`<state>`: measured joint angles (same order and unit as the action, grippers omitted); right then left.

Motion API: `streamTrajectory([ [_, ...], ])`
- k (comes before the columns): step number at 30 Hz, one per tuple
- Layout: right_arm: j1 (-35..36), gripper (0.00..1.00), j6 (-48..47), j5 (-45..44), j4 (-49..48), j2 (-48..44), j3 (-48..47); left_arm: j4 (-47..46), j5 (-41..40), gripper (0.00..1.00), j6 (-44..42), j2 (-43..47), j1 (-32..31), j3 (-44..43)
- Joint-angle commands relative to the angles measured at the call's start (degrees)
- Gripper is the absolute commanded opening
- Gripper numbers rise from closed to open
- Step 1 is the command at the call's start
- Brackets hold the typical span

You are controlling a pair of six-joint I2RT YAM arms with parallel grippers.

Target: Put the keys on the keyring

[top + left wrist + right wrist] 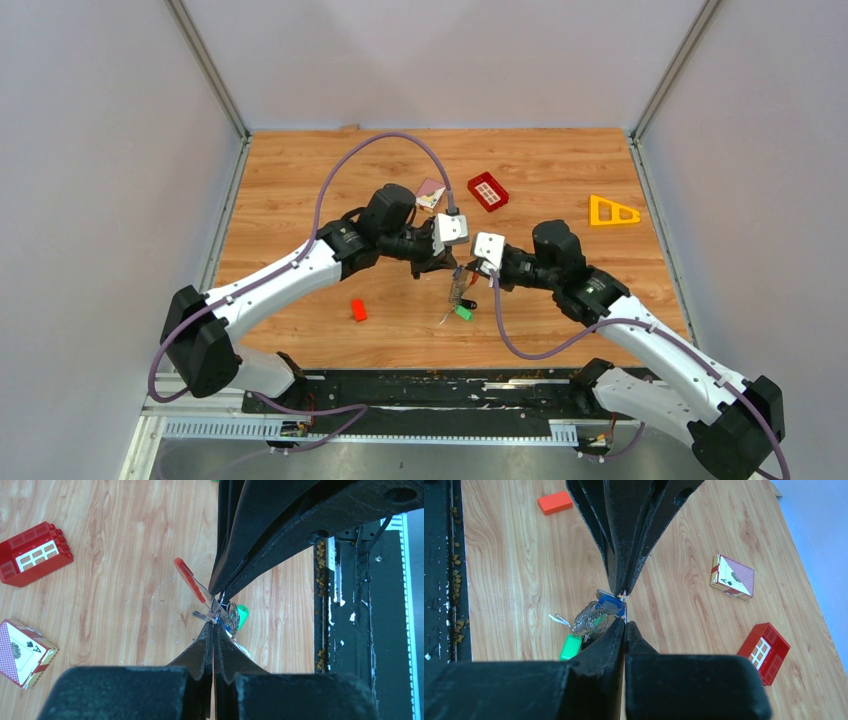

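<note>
red block (358,310): nearest you, well left of the work.
keys (463,313): green and blue bunched at the keyring (232,614), mid-table (300,180); threading looks nearly done, and I can see a black key.
left gripper (443,262): jaws closed tight on the keyring.
right gripper (478,270): jaws closed likewise, from the opposite side.
card pack (431,193), red tray (488,190): beyond, clear of your work.

My top camera looks down from above and behind both arm bases (205,352), taking in the whole table (300,170). Each wrist camera sights along its own fingers (199,655), well above the wood; both share the keyring (231,613), cards (22,652) and tray (32,555).
</note>
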<state>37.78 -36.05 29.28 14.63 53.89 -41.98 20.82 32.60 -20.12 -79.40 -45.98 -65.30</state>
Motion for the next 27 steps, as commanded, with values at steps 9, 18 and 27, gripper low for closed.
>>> streamTrajectory([
  [9,-0.4,0.0,-0.1,2.3,-2.3,-1.6,-1.5,5.7,-2.2,0.0,-3.9,-1.0,1.5,-2.4],
  [18,-0.4,0.0,-0.1,2.3,-2.1,-1.1,-1.8,12.2,-3.9,0.0,-7.6,-4.9,1.3,-8.5],
  [27,-0.4,0.0,1.1,2.4,-2.8,-1.5,-1.8,16.2,-3.8,0.0,-11.3,-6.4,1.3,-10.4],
])
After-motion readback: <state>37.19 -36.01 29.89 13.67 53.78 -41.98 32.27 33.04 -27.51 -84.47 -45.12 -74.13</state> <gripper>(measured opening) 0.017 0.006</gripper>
